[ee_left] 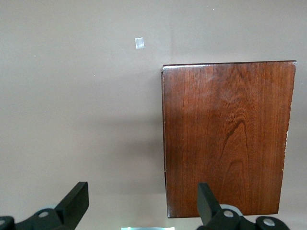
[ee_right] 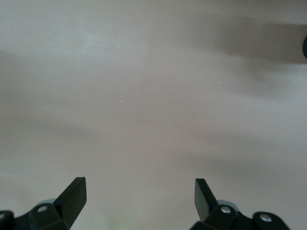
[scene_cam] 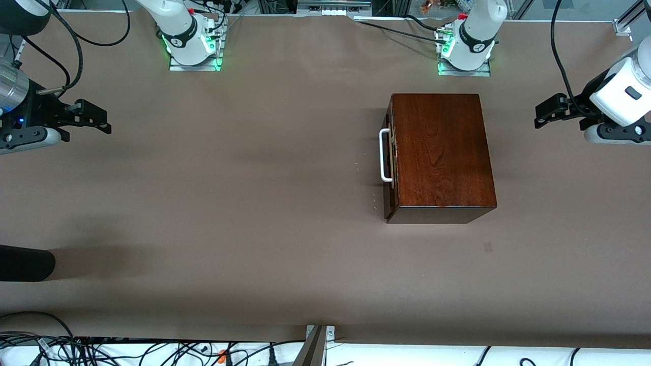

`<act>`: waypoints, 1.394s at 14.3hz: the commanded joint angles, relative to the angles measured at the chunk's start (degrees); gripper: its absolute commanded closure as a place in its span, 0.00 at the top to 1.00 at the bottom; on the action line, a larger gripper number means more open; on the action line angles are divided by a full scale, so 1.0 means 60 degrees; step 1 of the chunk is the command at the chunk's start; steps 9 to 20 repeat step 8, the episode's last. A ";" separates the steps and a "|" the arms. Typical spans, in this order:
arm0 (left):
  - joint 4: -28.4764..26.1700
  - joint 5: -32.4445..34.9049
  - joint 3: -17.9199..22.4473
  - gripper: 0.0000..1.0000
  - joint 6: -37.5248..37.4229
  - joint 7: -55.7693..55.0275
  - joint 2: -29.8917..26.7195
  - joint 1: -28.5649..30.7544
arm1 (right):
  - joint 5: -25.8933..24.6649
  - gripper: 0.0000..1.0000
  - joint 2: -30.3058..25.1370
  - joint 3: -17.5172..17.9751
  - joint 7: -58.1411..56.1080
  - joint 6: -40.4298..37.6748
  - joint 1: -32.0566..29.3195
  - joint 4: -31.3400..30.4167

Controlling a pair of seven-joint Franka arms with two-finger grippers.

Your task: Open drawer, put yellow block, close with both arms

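The glossy reddish-brown wooden box (scene_cam: 440, 152) stands on the table toward the left arm's end. Its drawer (scene_cam: 390, 168) is pushed fully in, with the dark front and white bar handle (scene_cam: 385, 155) facing the right arm's end. The yellow block is out of view. My left gripper (scene_cam: 540, 116) hangs open above the table beside the box, at the left arm's end. In the left wrist view the box top (ee_left: 228, 139) shows past the open left gripper (ee_left: 141, 191). My right gripper (scene_cam: 104, 122) hangs open at the right arm's end, and the right gripper (ee_right: 140, 189) has only bare table under it.
A black rounded object (scene_cam: 25, 263) pokes in over the table edge at the right arm's end, nearer to the front camera. A small pale patch (scene_cam: 488, 247) lies on the table nearer to the camera than the box. Cables (scene_cam: 101, 348) run along the front edge.
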 commanded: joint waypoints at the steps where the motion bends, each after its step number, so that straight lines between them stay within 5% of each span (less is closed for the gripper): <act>1: -0.0345 -0.0235 -0.0003 1.00 0.0224 0.0138 -0.0237 -0.0009 | 0.0054 1.00 -0.0090 0.0074 -0.0058 -0.0085 -0.0093 -0.0026; 20: -0.0302 -0.0148 -0.0047 1.00 0.0224 0.0123 -0.0193 -0.0009 | 0.0054 1.00 -0.0090 0.0074 -0.0058 -0.0085 -0.0093 -0.0026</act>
